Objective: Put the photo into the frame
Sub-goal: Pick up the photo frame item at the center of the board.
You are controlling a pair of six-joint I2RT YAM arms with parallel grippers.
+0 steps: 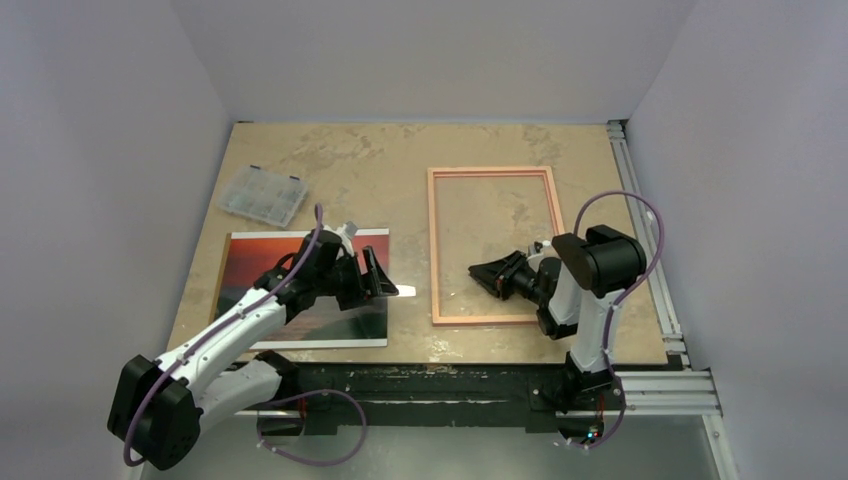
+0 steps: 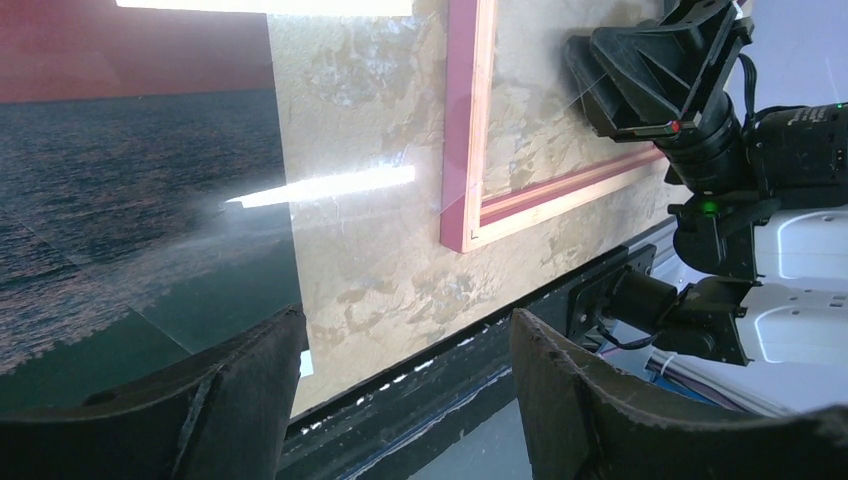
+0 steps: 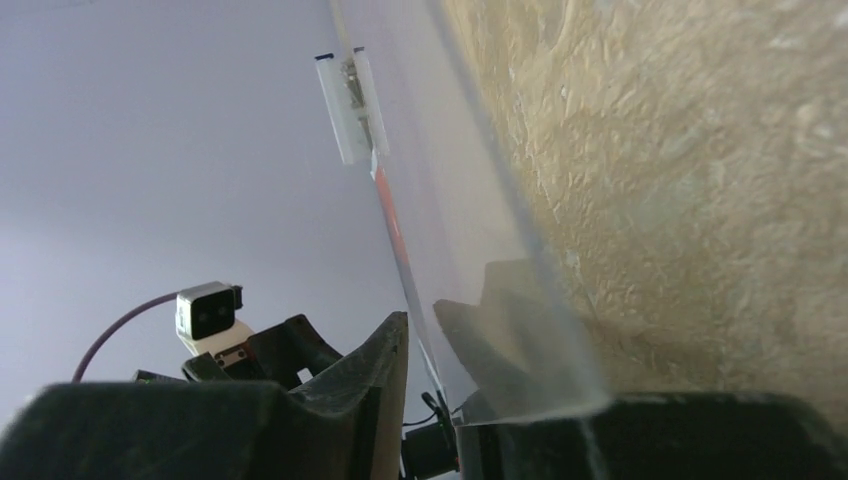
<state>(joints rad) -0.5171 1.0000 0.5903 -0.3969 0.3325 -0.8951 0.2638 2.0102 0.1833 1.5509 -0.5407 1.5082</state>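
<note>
Photo flat on table, near-left, picture side up, left of frame, apart from it. Left gripper above photo's right edge, jaws wide, nothing between. Right gripper low over frame's near end, jaws narrow, straddling clear pane; cannot tell if clamped. Clear compartment box beyond photo.

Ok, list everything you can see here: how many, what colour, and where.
photo: one, red-orange sunset over dark sea, near left.
frame: one, pinkish light wood, right of centre.
box: one, clear plastic with compartments, far left.
table: one, beige marbled, under everything.
left gripper: one, black, open, over the photo's right edge.
right gripper: one, black, low inside the frame's near end.
</note>
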